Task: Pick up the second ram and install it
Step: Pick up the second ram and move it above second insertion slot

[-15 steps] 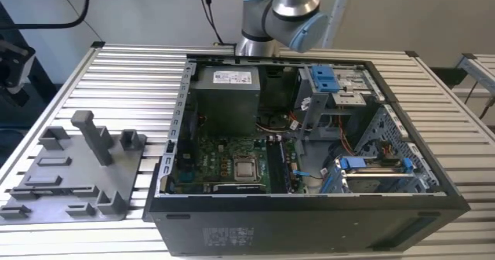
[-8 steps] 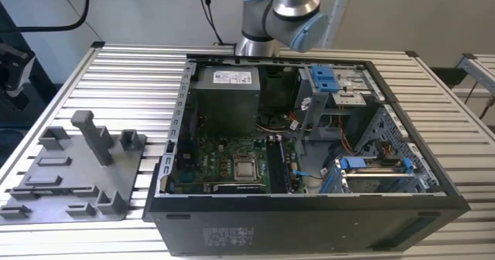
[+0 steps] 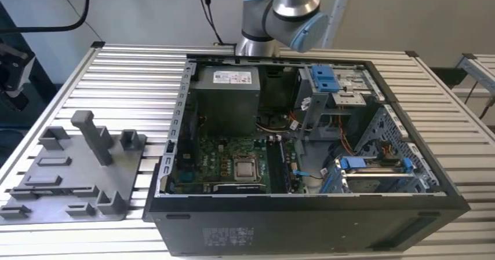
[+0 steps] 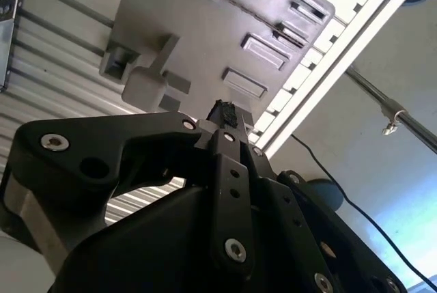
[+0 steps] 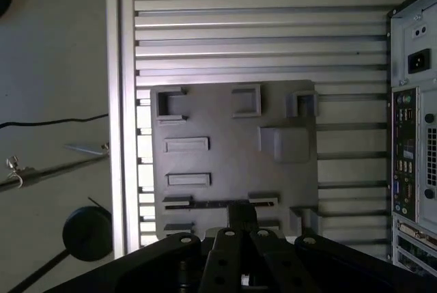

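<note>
– Looking at the exterior view first, what is there?
– An open computer case [image 3: 309, 225] sits on the ribbed tabletop [image 3: 131, 63]. A grey tray [image 3: 77, 168] lies at the exterior view's left. The arm [image 3: 282, 17] stands at the back.
– And the first wrist view?
– The second ram [image 5: 205, 203] is a thin dark bar. It stands on its edge in a slot of the grey tray. The tool [image 5: 239, 208] hangs well above it, tips squeezed together, holding nothing.
– The second wrist view?
– The closed, empty tool, with the tray's tall post [image 4: 147, 81] beyond it.
– How should it grab well?
– I think: open up, come straight down on the middle, pinch the flat sides, lift straight up.
– Any words?
– A white label [image 3: 232, 76] sits on the box inside the case. I cannot read it.
</note>
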You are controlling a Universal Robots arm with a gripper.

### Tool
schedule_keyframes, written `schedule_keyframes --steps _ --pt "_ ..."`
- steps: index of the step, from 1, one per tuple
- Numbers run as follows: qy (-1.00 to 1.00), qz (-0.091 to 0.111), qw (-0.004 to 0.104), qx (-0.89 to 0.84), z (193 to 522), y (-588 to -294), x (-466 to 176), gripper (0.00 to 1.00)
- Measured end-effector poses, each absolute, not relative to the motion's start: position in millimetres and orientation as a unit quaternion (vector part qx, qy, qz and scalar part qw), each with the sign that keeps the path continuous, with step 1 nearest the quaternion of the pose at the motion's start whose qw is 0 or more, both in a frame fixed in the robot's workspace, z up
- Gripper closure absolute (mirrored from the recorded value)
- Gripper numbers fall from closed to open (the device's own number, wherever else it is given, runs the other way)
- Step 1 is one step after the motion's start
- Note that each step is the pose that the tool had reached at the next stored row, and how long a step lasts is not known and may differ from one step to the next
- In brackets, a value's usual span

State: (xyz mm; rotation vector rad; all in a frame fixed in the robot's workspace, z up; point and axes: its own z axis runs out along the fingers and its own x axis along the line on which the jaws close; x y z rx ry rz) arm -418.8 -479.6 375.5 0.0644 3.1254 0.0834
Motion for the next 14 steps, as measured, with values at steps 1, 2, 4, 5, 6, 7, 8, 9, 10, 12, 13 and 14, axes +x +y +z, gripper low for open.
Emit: schedule_keyframes --steps 1,2,4,5,6,7,8,9,10,12,13,14 --pt "0.999 0.027 0.007 0.021 375.5 -479.6 -418.8 0.89" --pt "0.999 0.027 0.007 0.021 375.5 -479.6 -418.8 0.89" --pt "0.999 0.027 0.007 0.021 375.5 -479.6 -418.8 0.89" --pt "0.999 0.027 0.007 0.021 375.5 -479.6 -418.8 0.89" --pt "0.999 0.027 0.007 0.02 375.5 -479.6 -418.8 0.89" --pt "0.999 0.027 0.007 0.02 375.4 -479.6 -418.8 0.89" --pt "0.999 0.027 0.007 0.019 375.5 -479.6 -418.8 0.89" --pt "0.999 0.027 0.007 0.016 375.5 -479.6 -418.8 0.89" --pt "1.0 0.027 0.007 0.012 375.4 -479.6 -418.9 0.89" --pt "1.0 0.027 0.007 0.005 375.4 -479.6 -418.8 0.89" --pt "1.0 0.027 0.007 -0.001 375.4 -479.6 -418.8 0.89" --pt "1.0 0.027 0.007 -0.008 375.3 -479.6 -418.8 0.89"
